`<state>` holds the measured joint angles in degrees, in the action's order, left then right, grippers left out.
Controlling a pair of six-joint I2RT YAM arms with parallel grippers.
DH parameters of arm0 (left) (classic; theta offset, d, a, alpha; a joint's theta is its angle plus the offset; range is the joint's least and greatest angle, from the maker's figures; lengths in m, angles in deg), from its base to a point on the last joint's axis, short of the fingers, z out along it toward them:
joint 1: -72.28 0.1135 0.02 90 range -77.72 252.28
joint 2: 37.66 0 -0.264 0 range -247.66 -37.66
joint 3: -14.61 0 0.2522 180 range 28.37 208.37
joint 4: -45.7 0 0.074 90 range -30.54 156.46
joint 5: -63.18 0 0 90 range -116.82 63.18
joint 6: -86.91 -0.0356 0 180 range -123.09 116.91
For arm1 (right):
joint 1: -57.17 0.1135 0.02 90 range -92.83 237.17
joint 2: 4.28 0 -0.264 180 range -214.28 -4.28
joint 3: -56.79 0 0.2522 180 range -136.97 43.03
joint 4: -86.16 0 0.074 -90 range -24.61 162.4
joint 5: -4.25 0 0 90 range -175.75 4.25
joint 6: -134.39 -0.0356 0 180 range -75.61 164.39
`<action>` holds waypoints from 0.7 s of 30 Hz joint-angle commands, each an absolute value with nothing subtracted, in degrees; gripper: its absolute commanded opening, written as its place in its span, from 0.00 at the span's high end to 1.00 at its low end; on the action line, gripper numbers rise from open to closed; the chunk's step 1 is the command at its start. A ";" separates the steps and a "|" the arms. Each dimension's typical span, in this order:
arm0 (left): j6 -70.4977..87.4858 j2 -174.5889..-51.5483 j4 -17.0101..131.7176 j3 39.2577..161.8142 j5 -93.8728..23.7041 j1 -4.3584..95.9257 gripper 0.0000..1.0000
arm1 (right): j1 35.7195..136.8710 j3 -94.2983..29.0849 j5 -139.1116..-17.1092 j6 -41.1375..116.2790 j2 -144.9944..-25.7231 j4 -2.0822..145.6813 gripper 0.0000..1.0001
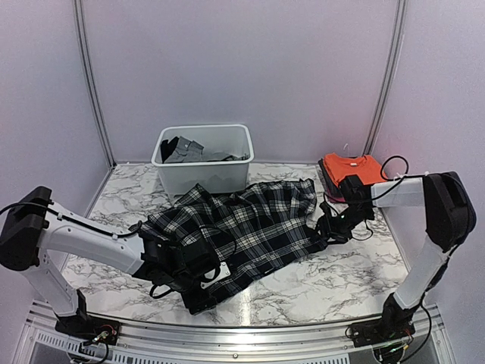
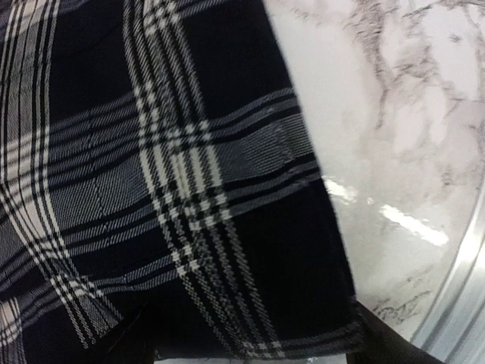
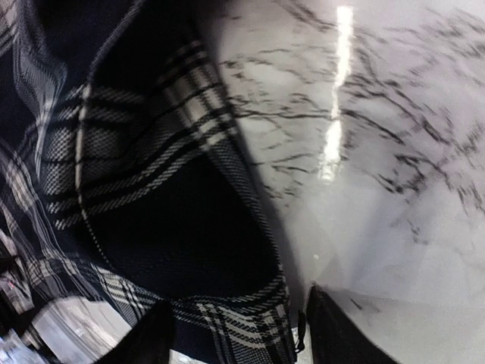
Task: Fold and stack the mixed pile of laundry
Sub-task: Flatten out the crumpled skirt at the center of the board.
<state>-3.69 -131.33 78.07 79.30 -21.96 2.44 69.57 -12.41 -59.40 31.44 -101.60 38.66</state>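
The black-and-white plaid skirt (image 1: 250,224) lies spread across the middle of the marble table (image 1: 333,280). My left gripper (image 1: 198,284) is low at its near left corner. In the left wrist view the skirt (image 2: 189,189) fills the left two-thirds of the frame and its hem lies between my spread fingers (image 2: 383,345); the left gripper (image 2: 254,353) is open. My right gripper (image 1: 327,227) is at the skirt's right edge. In the right wrist view, a curled hem of the skirt (image 3: 151,189) sits between the fingers (image 3: 341,334) of the open right gripper (image 3: 235,318). A folded orange T-shirt (image 1: 350,167) lies at the back right.
A white plastic tub (image 1: 204,178) stands at the back centre, just behind the skirt, with a dark grey cloth (image 1: 182,150) inside. A black cable (image 1: 394,163) loops by the right arm near the orange T-shirt. Walls close in the back and both sides.
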 commanded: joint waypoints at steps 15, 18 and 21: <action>-3.73 -102.85 84.89 95.18 -11.19 5.99 1.00 | 75.88 -44.74 -51.27 17.39 -88.55 34.86 1.00; -3.47 -98.85 85.95 99.04 -10.32 6.01 1.00 | 75.95 -49.83 -50.54 14.09 -87.34 35.09 1.00; -3.44 -96.69 86.00 101.54 -5.75 6.78 1.00 | 75.98 -54.72 -48.74 11.19 -89.65 37.09 1.00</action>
